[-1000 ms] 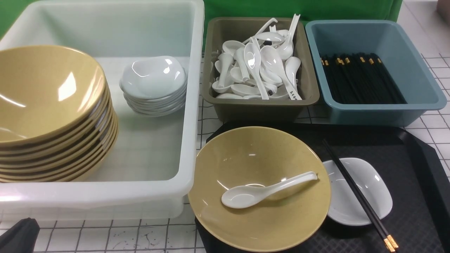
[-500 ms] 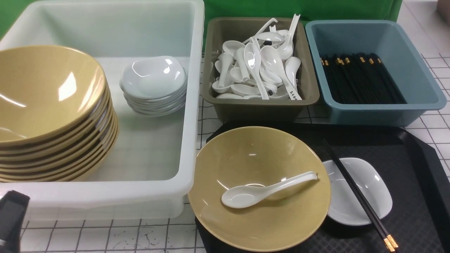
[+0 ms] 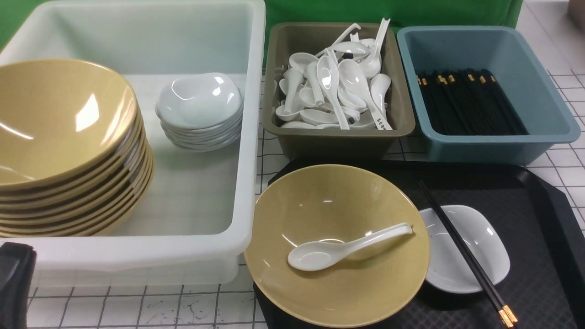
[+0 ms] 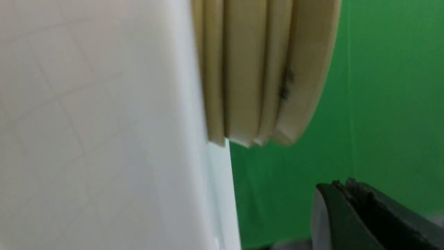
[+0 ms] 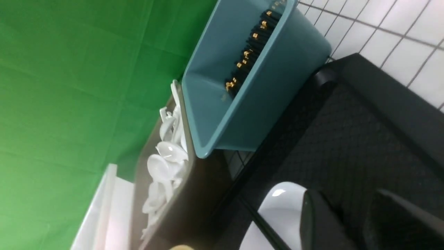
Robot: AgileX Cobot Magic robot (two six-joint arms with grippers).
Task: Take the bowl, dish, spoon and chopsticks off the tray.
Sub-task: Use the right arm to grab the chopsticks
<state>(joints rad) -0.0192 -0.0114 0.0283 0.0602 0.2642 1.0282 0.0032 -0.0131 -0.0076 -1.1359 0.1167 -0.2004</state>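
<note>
Taking the front view as a clock face, the white tub (image 3: 249, 137) fills 9 to 11 o'clock. It holds a stack of yellow bowls (image 3: 68, 151) at its 8 o'clock and a stack of white dishes (image 3: 201, 109) toward its 1 o'clock. The black tray (image 3: 544, 205) lies at 4 to 6 o'clock. Behind the tray, the brown bin (image 3: 338, 144) of white spoons sits at 12 and the blue bin (image 3: 502, 148) of black chopsticks at 1 to 2.

All four task items are still on the tray, unmoved over the last second. The bowl (image 3: 338, 292) stands on the tray's 9 o'clock side, overhanging its edge. The dish (image 3: 486, 249) is at the bowl's 3 o'clock, its near edge tucked under the bowl's rim. The chopsticks (image 3: 461, 258) lie across the dish, running from 11 to 5 o'clock. The spoon (image 3: 343, 249) lies inside the bowl with its handle pointing to 2 o'clock.

The only change is the left gripper (image 3: 16, 278) at 8 o'clock. A second ago just a dark tip showed in that corner; now it stands higher against the tub's near wall. Its fingers are together. The right gripper (image 5: 347, 203) is seen only by its wrist camera, fingers apart and empty, well clear of the dish.
</note>
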